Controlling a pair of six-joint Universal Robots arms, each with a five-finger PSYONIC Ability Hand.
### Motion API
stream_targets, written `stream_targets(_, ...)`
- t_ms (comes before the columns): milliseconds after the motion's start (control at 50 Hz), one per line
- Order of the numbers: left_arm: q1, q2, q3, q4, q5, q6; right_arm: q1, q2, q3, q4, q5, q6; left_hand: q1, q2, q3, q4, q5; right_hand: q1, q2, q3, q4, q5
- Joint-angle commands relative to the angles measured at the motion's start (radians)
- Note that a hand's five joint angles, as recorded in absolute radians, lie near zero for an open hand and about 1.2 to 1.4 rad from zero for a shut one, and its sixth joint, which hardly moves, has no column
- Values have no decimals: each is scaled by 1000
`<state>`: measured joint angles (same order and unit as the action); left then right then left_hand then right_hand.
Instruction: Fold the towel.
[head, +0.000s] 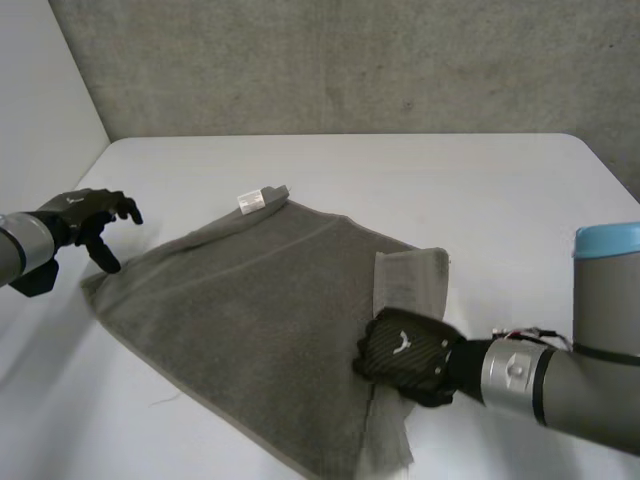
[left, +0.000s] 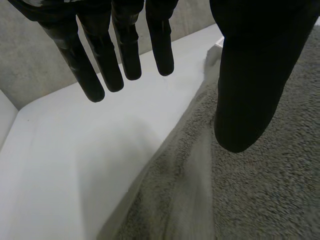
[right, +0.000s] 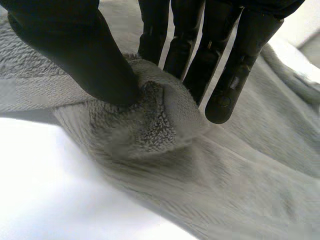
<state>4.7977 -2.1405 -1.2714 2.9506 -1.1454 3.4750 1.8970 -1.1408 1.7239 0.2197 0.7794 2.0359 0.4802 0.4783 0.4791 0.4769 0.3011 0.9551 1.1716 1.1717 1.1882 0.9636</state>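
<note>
Far left: left robot hand (head: 95, 215) on its grey arm, held over the white desk (head: 470, 180) just off the towel's left corner. Spread, fingers (left: 95, 65) straight and apart, thumb out to the side, nothing between them. Seen from its own wrist, fingers over bare desk, thumb over the cloth's rumpled edge.

Middle: towel (head: 260, 300), grey terry, laid nearly flat on the desk and turned at a slant, one corner pointing toward the left robot hand, one toward the far wall (head: 330, 60). Looped, fuzzy pile up close. At the far corner a small flap turned over, with a white label (head: 250, 201) on it. Just inside the far-left edge, a faint woven band running along it. Shallow wrinkles across the middle; left edge slightly heaped.

Right of middle: a narrow strip (head: 405, 280) of the towel's right side folded back over the main sheet, paler than the rest, running down toward the near corner.

Right: right robot hand (head: 405, 355), resting on that right edge, near the folded strip. Still open: thumb (right: 75, 45) apart from the straight fingers with a bunched ridge of towel between, cloth drawn up into a small peak at the fingertips. Beside it, bare desk.
</note>
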Motion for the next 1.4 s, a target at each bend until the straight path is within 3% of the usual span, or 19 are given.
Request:
stream_targets(20,5,112,-179,62,53,9,-110,-2,-112,-20,40,299,33,35,34,36,37,441,225,225,208,258)
stream_targets(100,4,146,-238,94,88,12,-180,-4,-159,-95,101,516,33,35,34,36,37,441,225,225,208,258)
stream_targets(160,1,171,-287,123,121,13,-222,-7,-168,-140,150,598,36,38,37,39,40,441,225,225,208,258)
stream_targets(320,-9,174,-329,154,153,15,-282,1,-182,-195,231,653,44,46,46,48,49,441,225,225,208,258)
stream_targets(480,-7,140,-324,166,150,47,-315,24,-181,-212,227,655,47,49,48,51,52,441,225,225,208,258)
stream_targets(720,-4,33,-276,239,112,87,-319,24,-173,-212,221,647,68,70,69,71,73,441,225,225,208,258)
stream_targets(900,-7,-19,-250,246,-34,93,-311,26,-167,-209,219,639,118,120,119,121,123,441,225,225,208,258)
stream_targets(940,-7,-27,-243,246,-43,96,-309,26,-167,-209,218,639,165,167,166,168,169,441,225,225,208,258)
stream_targets(980,-9,-36,-235,246,-46,104,-309,26,-167,-209,218,639,465,467,466,469,470,441,225,225,208,258)
stream_targets(1000,-9,-36,-235,246,-46,104,-309,24,-168,-209,219,638,467,469,468,471,472,441,225,225,208,258)
stream_targets(1040,-9,-33,-238,245,-45,111,-309,21,-168,-207,219,638,800,802,801,804,805,441,225,225,208,258)
stream_targets(1120,-18,-21,-246,245,-43,113,-308,10,-176,-203,222,636,916,918,917,919,921,441,225,225,208,258)
stream_targets(1300,-49,186,-312,232,-43,107,-319,-79,-218,-63,219,570,916,918,917,919,921,441,225,225,208,258)
stream_targets(1360,-52,295,-336,215,-43,107,-320,-94,-265,64,222,504,916,918,917,919,921,441,225,225,208,258)
stream_targets(1400,-50,400,-350,162,-42,111,-341,-109,-329,233,230,413,916,918,917,919,921,441,225,225,208,258)
